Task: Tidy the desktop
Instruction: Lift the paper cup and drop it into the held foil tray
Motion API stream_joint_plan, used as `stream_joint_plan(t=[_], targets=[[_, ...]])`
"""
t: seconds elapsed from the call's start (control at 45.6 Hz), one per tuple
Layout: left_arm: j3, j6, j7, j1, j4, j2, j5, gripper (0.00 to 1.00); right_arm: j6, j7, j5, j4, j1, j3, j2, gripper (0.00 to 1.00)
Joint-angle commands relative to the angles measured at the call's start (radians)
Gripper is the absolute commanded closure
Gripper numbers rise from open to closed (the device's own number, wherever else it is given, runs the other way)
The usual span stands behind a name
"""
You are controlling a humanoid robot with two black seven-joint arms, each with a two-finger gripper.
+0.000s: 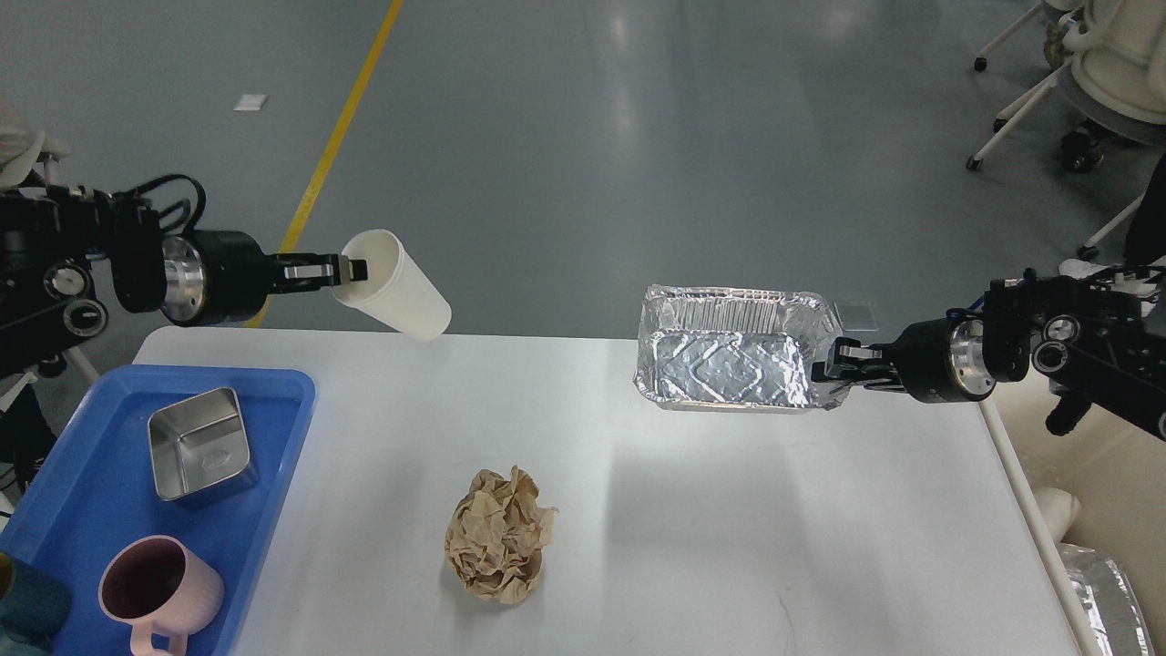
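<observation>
Grey-green floor with a yellow line (342, 137) filled the space beyond the worktop (692, 528), a wide white surface with rounded corners that took up the lower part of the head view. White chair legs on castors (1011, 118) stood on the floor at the far right.

Off the worktop's far left corner, the left tool (351, 270) was closed on the rim of a white paper cup (393, 284), one finger inside the mouth. That cup hung tilted in the air, its base pointing toward the worktop's far edge.

Near the far right corner, the right tool (831, 363) pinched the right rim of a foil tray (729, 360). This tray looked lifted and tipped so its empty inside faced the camera; whether its lower edge touched the worktop could not be told.

A crumpled ball of brown paper (499, 536) lay near the front edge, about midway across. At the left edge sat a blue tray (82, 492), holding a square metal tin (199, 445) and, closer to the front, a pink mug (162, 590). Beside the mug, a teal object (27, 606) showed only partly.
</observation>
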Motion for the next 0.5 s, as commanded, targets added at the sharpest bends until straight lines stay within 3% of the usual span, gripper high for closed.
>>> stream_joint_plan(t=[0.0, 0.11, 0.197, 0.482], targets=[[0.009, -0.087, 0.001, -0.153, -0.003, 0.016, -0.037, 1.0, -0.002, 0.0, 0.0, 0.005, -0.001, 0.0, 0.0, 1.0], [0.019, -0.13, 0.004, -0.278, 0.014, -0.013, -0.04, 1.0, -0.002, 0.0, 0.0, 0.007, -0.001, 0.0, 0.0, 1.0], [0.021, -0.157, 0.004, -0.321, 0.049, -0.104, -0.042, 1.0, -0.002, 0.0, 0.0, 0.009, -0.001, 0.001, 0.0, 1.0], [0.022, -0.194, 0.007, -0.33, 0.32, -0.49, -0.04, 1.0, -0.002, 0.0, 0.002, 0.013, -0.001, 0.017, 0.012, 1.0]])
